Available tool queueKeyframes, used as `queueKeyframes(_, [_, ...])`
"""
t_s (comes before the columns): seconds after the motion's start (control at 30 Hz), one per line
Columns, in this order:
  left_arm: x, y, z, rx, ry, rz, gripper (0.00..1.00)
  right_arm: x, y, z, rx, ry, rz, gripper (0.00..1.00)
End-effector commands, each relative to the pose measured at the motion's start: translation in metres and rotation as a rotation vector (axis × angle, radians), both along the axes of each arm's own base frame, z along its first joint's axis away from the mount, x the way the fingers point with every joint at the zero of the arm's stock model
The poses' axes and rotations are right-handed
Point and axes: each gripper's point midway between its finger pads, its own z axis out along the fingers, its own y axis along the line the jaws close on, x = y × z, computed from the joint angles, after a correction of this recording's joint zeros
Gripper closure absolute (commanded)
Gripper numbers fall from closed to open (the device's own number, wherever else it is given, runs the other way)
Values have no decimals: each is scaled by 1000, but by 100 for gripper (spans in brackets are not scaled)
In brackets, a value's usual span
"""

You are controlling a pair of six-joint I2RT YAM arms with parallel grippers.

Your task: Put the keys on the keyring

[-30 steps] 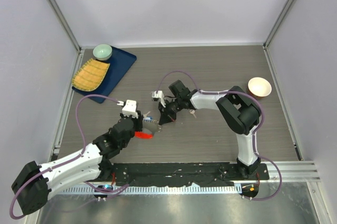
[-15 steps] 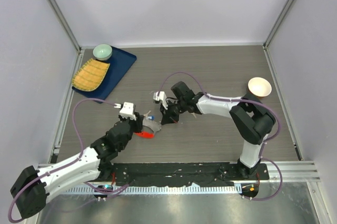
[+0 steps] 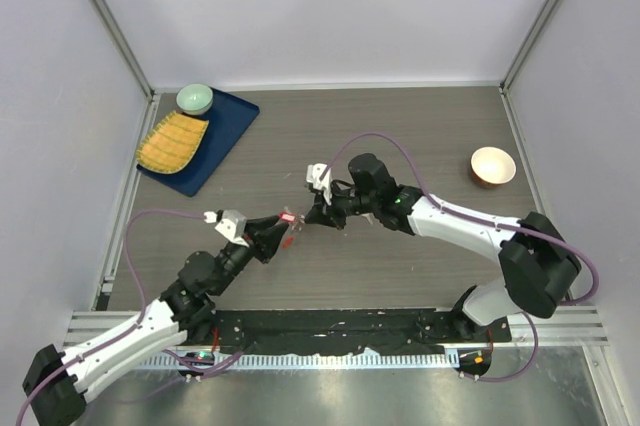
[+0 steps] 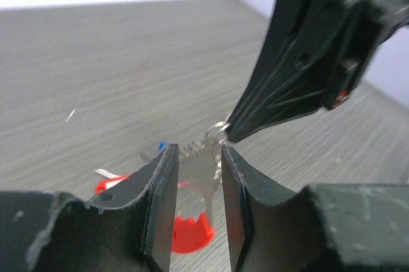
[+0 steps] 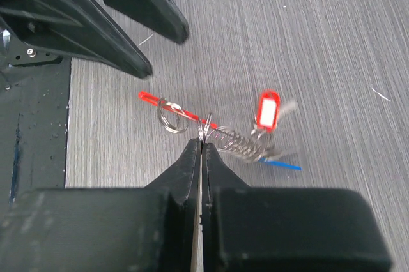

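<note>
From the overhead camera I record both arms reaching to the middle of the grey wood-grain worktop (image 3: 430,126). The left claw (image 3: 281,230) and the right claw (image 3: 314,214) sit almost tip to tip, with the pale grey coil-like metal keyring (image 3: 293,220) between them. A dark blue rectangular tray (image 3: 230,121) at the far left carries a yellow ribbed mat (image 3: 172,141) and a pale green bowl (image 3: 194,98). A tan bowl (image 3: 492,166) stands well apart at the far right. On the left wrist camera, the left claw (image 4: 197,157) has its jaws narrowly apart and I see nothing clamped. Just beyond them the keyring (image 4: 203,170) hangs from the tip of the right claw (image 4: 231,130), showing a silver blade-like piece with a red piece below. Whether these are the keys I cannot tell. On the right wrist camera, the right claw (image 5: 200,147) has its jaws pressed together on the keyring's wire beside the coil. A red tag with a white window (image 5: 267,109), a thin blue tag (image 5: 281,165), a small split ring (image 5: 169,117) and a thin red strip (image 5: 148,97) hang there, partly blurred. The left claw's fingers (image 5: 137,61) sit near the split ring, apart from it.
</note>
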Motion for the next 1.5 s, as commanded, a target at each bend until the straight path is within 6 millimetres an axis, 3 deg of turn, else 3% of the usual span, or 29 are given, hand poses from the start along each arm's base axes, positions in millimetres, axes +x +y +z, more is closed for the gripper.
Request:
queueKeyframes(0.0, [-18,-11,24,-61,-152,-125,63,-1,2,28,99,-60,-11,99])
queueKeyframes(0.1, [-25,-18,27,-58,-178,-181,63,-8,0,31,122,-53,2,99])
queueKeyframes(0.27, [-35,-36,11,15,-153,-294,64,-18,-2,35,151,-50,29,99])
queueKeyframes(0.57, [-45,-57,0,66,-81,-426,66,-29,-7,21,155,-25,45,99])
queueKeyframes(0.77, [-51,-61,-22,75,50,-451,66,-31,-14,11,181,18,-16,99])
queueKeyframes(1.03, [-52,-64,-58,93,255,-435,64,-33,-24,-33,111,174,-131,99])
queueKeyframes(1.17, [-47,-65,-64,91,311,-402,63,-35,-28,-60,45,279,-185,98])
queueKeyframes(1.4, [-26,-48,-55,88,266,-251,62,-36,-46,-108,-122,396,-304,94])
queueKeyframes(1.47, [-23,-42,-53,108,238,-222,61,-34,-48,-113,-144,403,-323,93])
